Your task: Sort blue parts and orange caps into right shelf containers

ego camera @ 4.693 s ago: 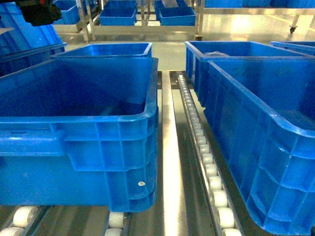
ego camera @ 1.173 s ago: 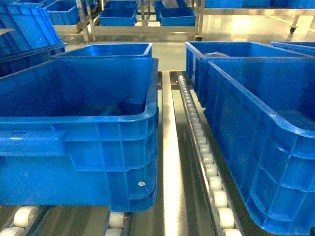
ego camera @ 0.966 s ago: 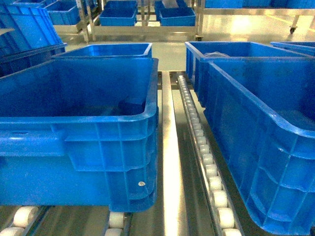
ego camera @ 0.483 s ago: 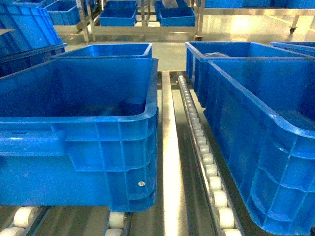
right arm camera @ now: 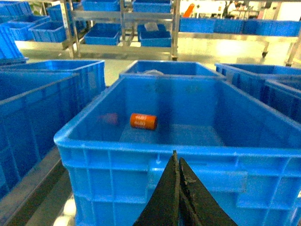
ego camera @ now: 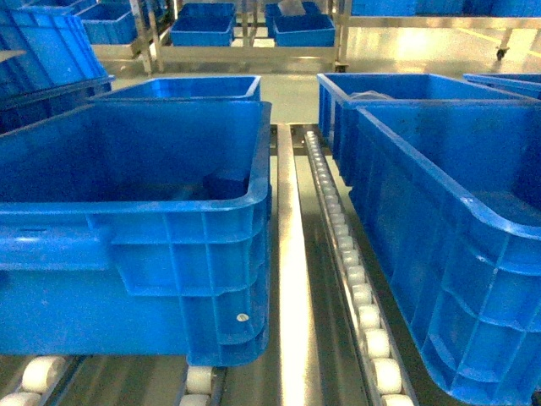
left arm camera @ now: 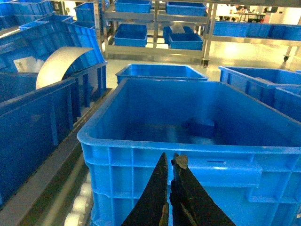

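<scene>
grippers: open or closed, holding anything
left gripper: closed, holding nothing visible
right gripper: closed, holding nothing visible

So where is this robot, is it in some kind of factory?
Probably a factory or warehouse sorting line. Big blue plastic crates sit on tracks of white rollers, more crates fill metal racks across a shiny floor, and one crate holds an orange cylinder.

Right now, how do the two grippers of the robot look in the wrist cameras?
Both look alike: the left gripper and the right gripper each show two black, flat, wedge-shaped fingers tapering to thin tips. No cables or markings are visible on them.
</scene>
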Motion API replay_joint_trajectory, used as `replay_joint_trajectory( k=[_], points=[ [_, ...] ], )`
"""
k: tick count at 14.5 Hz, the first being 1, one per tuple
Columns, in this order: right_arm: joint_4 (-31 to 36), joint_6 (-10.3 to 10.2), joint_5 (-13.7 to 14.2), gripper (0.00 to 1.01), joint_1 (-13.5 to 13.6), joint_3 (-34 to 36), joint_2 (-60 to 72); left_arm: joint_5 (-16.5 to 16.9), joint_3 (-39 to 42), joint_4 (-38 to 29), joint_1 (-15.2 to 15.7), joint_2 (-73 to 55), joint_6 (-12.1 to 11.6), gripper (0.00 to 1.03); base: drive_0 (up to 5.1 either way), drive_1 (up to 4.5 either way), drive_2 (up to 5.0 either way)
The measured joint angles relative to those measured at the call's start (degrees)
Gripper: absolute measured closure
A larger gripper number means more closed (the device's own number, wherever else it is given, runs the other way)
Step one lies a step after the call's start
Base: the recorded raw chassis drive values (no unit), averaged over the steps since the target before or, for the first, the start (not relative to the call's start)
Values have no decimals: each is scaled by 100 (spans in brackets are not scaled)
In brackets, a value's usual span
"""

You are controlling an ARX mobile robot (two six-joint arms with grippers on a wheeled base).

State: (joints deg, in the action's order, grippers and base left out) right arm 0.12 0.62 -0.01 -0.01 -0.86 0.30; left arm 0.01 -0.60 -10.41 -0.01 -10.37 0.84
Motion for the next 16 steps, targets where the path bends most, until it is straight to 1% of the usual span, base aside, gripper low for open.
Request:
replay_joint_trajectory(
  k=[1, 2, 3, 8, 9, 10, 12, 13, 15, 16],
  points=[
    [-26, -2, -4, 100, 0, 11, 2, -13, -15, 341, 0, 247, 0, 101, 0, 0, 0],
    [-52, -2, 0, 100, 0, 11, 2, 13, -2, 1134, 0, 841, -2, 101, 0, 0, 0],
    [-15, -2, -2, 100, 0, 11, 2, -20, -35, 1025, 0, 975, -2, 101, 0, 0, 0],
    [-37, -4, 2, 100, 0, 11, 2, -4, -2, 1064, 0, 975, -2, 100, 0, 0, 0],
    [-37, -7, 2, 90, 0, 11, 2, -2, -2, 1064, 0, 975, -4, 88, 0, 0, 0],
    [-37, -4, 2, 77, 0, 11, 2, -2, -2, 1064, 0, 975, -4, 76, 0, 0, 0],
    [-37, -4, 2, 48, 0, 11, 2, -2, -2, 1064, 0, 975, -4, 46, 0, 0, 0],
    [-37, -4, 2, 35, 0, 11, 2, -2, -2, 1064, 0, 975, -4, 34, 0, 0, 0],
    [-37, -7, 2, 16, 0, 11, 2, -2, -2, 1064, 0, 975, -4, 15, 0, 0, 0],
    [-37, -7, 2, 2, 0, 11, 2, -4, -2, 1064, 0, 975, -17, 3, 0, 0, 0]
  ],
)
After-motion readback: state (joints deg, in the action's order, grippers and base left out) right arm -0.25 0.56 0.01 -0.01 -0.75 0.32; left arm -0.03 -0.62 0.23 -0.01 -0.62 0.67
